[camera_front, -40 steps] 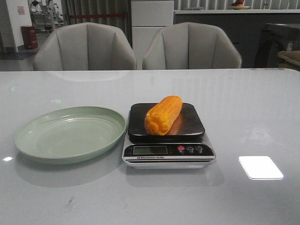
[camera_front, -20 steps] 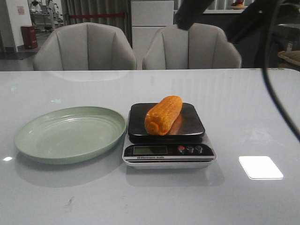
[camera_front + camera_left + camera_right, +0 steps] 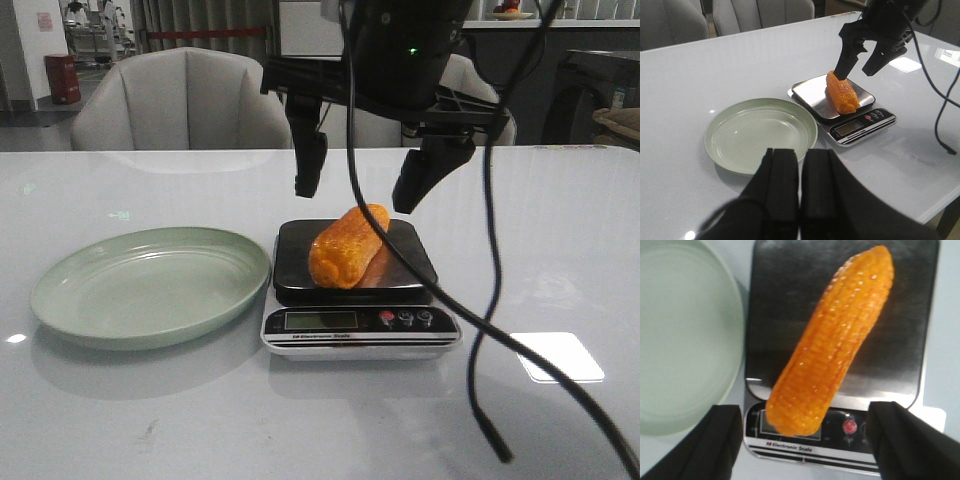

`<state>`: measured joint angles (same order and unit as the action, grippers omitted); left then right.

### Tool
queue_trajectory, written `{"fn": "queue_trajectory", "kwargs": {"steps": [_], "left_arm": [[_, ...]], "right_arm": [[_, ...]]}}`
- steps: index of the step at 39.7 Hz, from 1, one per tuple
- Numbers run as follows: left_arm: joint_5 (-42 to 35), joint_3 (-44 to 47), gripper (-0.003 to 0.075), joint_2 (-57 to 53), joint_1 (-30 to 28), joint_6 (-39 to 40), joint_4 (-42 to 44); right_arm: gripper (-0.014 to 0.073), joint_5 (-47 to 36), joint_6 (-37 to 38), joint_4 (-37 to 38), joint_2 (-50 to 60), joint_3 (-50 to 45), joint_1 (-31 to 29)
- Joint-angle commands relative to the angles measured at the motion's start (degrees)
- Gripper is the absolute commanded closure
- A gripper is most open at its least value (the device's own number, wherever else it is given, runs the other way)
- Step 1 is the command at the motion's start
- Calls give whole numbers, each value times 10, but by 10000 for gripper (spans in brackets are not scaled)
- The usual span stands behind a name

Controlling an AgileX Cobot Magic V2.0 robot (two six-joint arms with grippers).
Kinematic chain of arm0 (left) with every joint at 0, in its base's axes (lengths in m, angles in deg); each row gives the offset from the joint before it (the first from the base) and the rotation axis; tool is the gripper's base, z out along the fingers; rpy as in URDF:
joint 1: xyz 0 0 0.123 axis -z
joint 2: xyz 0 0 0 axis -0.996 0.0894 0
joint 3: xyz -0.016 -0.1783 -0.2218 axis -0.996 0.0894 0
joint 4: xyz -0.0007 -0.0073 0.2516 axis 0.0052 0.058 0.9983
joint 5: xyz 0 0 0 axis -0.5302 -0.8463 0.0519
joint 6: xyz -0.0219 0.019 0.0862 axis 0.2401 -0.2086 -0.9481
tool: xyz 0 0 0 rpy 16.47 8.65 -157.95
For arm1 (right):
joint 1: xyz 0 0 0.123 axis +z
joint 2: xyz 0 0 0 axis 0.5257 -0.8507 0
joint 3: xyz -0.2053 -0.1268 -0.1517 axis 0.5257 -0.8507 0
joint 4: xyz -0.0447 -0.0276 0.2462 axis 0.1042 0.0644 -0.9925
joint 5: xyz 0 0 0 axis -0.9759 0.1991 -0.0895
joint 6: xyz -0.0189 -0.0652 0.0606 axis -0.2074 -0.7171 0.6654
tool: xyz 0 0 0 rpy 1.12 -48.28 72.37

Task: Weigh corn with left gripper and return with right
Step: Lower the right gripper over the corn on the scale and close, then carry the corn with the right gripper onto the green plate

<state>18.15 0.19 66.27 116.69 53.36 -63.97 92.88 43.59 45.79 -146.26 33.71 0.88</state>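
The orange-yellow corn [image 3: 348,246] lies on the dark platform of the kitchen scale [image 3: 360,325], beside the empty pale green plate [image 3: 150,285]. My right gripper [image 3: 357,195] hangs just above the corn, open, one jaw on each side, touching nothing. The right wrist view looks straight down on the corn [image 3: 832,340], the scale [image 3: 785,300] and the plate [image 3: 680,340], with the open right gripper [image 3: 807,440] over the corn's near end. My left gripper [image 3: 800,155] is shut and empty, back from the plate [image 3: 760,132], well away from the corn [image 3: 841,93]; it is out of the front view.
A black cable [image 3: 480,330] hangs from the right arm down in front of the scale's right side. Two grey chairs [image 3: 180,100] stand behind the table's far edge. A bright light patch [image 3: 556,357] lies on the table right of the scale.
The right arm has come down into view from above. It now hangs over the scale with its jaws open around the corn. The corn, scale and plate have not moved.
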Motion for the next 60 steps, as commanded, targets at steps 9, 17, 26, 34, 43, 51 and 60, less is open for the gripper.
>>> {"fn": "queue_trajectory", "kwargs": {"steps": [9, 17, 26, 34, 43, 51, 60], "left_arm": [[-47, -14, 607, 5, 1, 3, -2], [-47, -14, 607, 5, 1, 3, -2], [-47, -14, 607, 5, 1, 3, -2], [-47, -14, 607, 5, 1, 3, -2], [-47, -14, 607, 5, 1, 3, -2], [-47, -14, 607, 5, 1, 3, -2], [-47, -14, 607, 5, 1, 3, -4]], "right_arm": [[-13, 46, 114, 64, -44, 98, 22], [65, 83, 115, 64, -76, 105, 23], [358, 47, 115, 43, -83, 130, 29], [365, 30, 85, 31, -84, 196, 56], [365, -76, 53, 31, -92, 204, 118], [364, -121, 53, 23, -132, 204, 149], [231, -110, 53, -8, -172, 204, 148]]}}
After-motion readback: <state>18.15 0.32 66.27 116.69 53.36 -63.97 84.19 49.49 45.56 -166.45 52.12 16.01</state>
